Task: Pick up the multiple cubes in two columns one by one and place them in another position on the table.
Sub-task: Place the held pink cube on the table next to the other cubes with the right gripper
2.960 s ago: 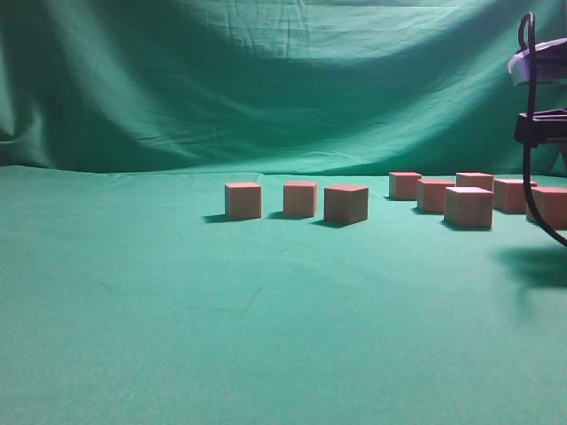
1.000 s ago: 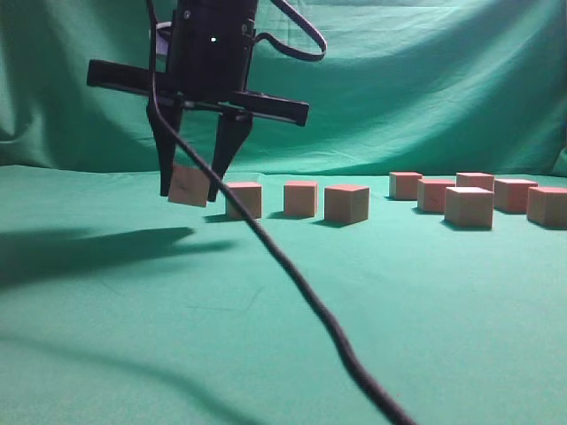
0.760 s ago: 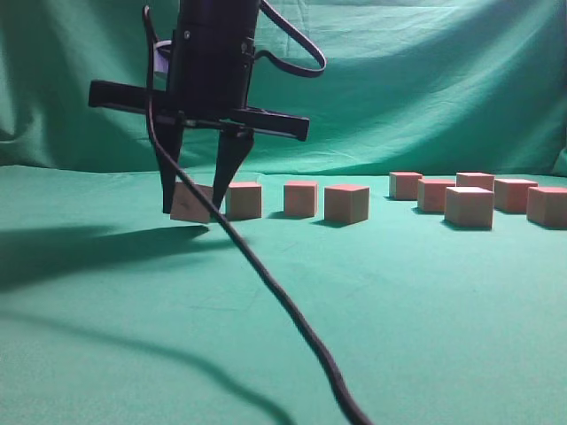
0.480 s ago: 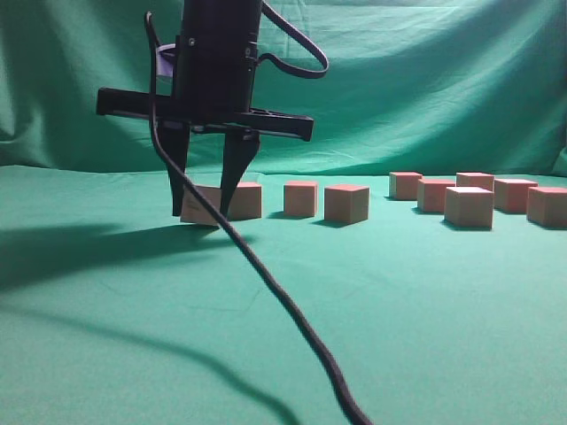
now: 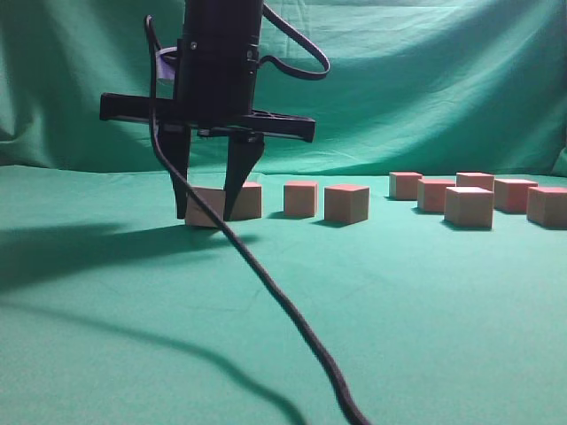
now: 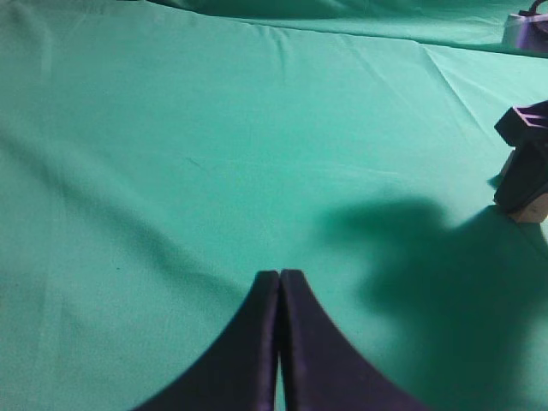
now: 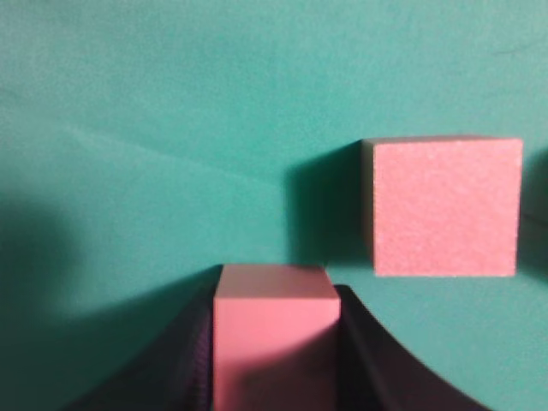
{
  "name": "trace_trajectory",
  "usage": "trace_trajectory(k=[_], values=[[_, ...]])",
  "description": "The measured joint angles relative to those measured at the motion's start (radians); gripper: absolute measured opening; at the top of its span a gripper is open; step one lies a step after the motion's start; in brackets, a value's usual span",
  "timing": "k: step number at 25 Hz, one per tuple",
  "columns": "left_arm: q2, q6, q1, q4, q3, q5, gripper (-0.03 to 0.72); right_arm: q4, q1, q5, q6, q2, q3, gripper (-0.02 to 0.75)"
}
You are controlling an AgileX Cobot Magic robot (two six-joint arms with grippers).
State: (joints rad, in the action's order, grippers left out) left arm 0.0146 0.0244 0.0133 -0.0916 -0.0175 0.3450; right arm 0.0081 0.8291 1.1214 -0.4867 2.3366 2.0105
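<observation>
The right gripper [image 5: 206, 215] is hanging straight down over the left part of the green table [image 5: 399, 310], its two black fingers [image 5: 238, 181] clamped on either side of a small tan-pink cube [image 5: 204, 206]. That cube is sitting at table level, or very nearly so — whether its underside is actually touching the cloth cannot be told from the side. From the right wrist camera the held cube [image 7: 274, 342] is showing a pink top face wedged snugly between the dark jaws.

Just to its right another cube [image 5: 247, 200] is standing so close that the two may be touching, and it appears in the wrist view [image 7: 445, 205] a little beyond the fingertips. Two more cubes [image 5: 300, 198] and [image 5: 346, 203] are continuing the row toward the middle. Well apart, on the right side of the table, a cluster of six cubes [image 5: 469, 206] is sitting in two short ranks.

A black cable [image 5: 283, 305] is trailing from the gripper down across the foreground — it is casting a long curved shadow on the cloth.

The left gripper [image 6: 280, 287] is hovering over bare cloth with its fingertips pressed together, gripping nothing. A wrinkled green backdrop [image 5: 425, 80] is hanging behind the table.
</observation>
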Motion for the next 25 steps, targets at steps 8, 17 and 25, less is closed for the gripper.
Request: trace_trajectory(k=[8,17,25], values=[[0.000,0.000,0.000,0.000,0.000,0.000,0.000,0.002,0.000,0.027,0.000,0.002,0.011,0.541],[0.000,0.000,0.000,0.000,0.000,0.000,0.000,0.015,0.000,0.114,0.048,-0.020,0.209,0.537],[0.000,0.000,0.000,0.000,0.000,0.000,0.000,0.004,0.000,0.128,0.193,-0.214,0.240,0.537]])
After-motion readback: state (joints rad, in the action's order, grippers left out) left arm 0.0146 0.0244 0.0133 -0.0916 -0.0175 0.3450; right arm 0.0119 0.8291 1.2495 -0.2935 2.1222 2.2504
